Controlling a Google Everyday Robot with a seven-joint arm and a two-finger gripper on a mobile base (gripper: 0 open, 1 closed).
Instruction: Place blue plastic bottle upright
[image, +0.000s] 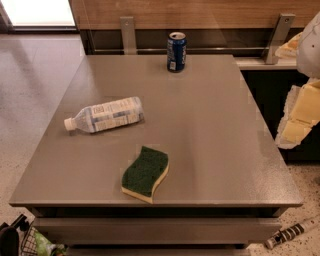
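**Plainly not upright: the bottle lies flat on the desk's left**

So far the blue plastic bottle (104, 115) lies on its side on the left half of the desk (215, 130). Its white cap points left and slightly near, and its printed label faces up. That round body can roll, so the task probably calls for a grip across the body followed by a tilt onto the base.

The hand (298, 120) hangs off the desk's right edge, at about mid depth and well apart from the bottle. It carries none of the desk's things. It is wide open. Parked off to the side like that, it leaves the way to the bottle open.

A blue soda can (176, 51) stands upright at the far edge, near the middle, well out of the reach path. A green-and-yellow sponge (145, 173) lies flat by the near edge, just nearer than the bottle. That makes it the closest obstacle, and a low approach from the near side might brush it.

Counted on the desk: one bottle, one can and one sponge. One hand waits beside it.
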